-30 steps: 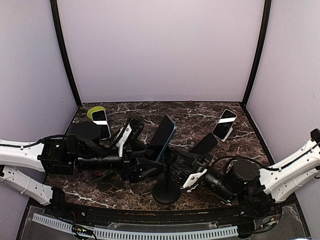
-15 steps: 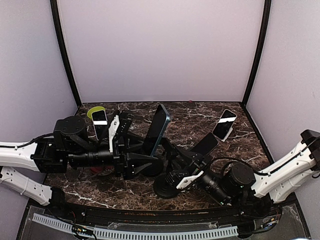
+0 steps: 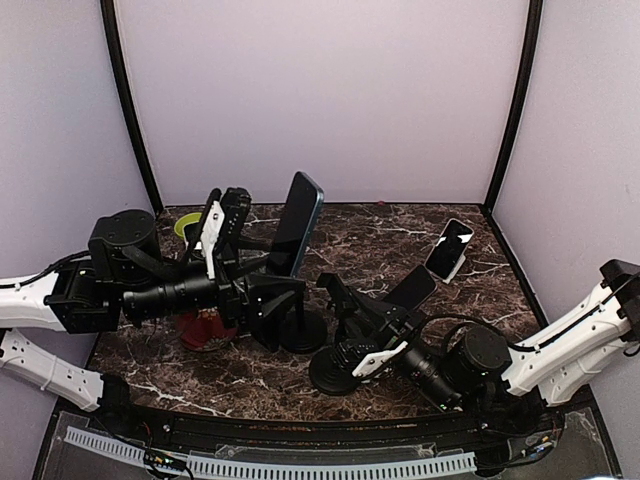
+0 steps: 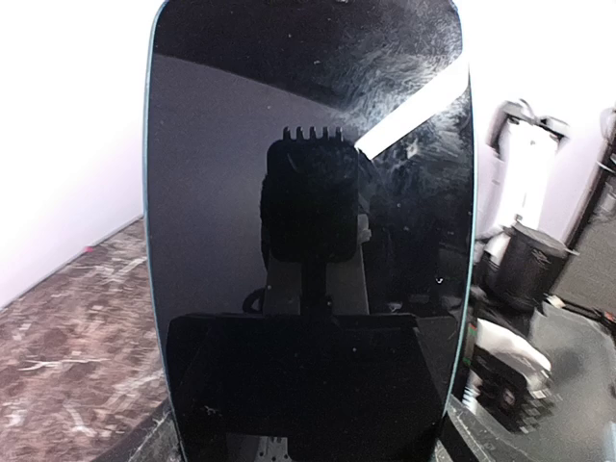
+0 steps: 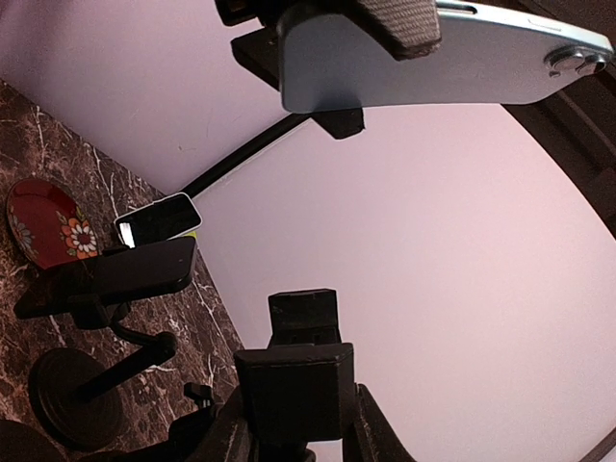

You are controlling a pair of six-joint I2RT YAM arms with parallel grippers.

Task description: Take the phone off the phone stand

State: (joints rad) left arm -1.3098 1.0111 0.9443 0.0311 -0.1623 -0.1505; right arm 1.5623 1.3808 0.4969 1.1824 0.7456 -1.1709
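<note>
My left gripper (image 3: 280, 272) was pinched on the lower part of the blue phone (image 3: 298, 220), one pad (image 5: 399, 19) pressed against each long side edge. In the left wrist view the phone's dark glass (image 4: 308, 241) filled about the middle half of the frame. The phone stood almost upright in the air, tilted a little, up above the marble table (image 3: 400, 225) and well apart from the phone stand (image 3: 332, 372).

My right gripper (image 3: 350, 335) was well above the table, at the stand. Its fingers were pressed together on the stand's upper block (image 5: 300, 327), which showed bare from the right wrist camera, with nothing seated in it. The phone hung high above that block, not touching it.

So I judged the main part done: the phone was out of the cradle and clear of it, and the stand sat pinned upright on its round base.

What I reckoned was left was the tidy end: bring the phone down to a bare patch of marble, lay it flat and open the left fingers, then let go of the stand.

The floor was crowded. A second stand (image 5: 72, 395) carrying a dark phone (image 5: 115, 274) stood just beside my left gripper, and another phone (image 3: 448, 248) lay far right, so I would have needed to choose the landing spot with care.
</note>
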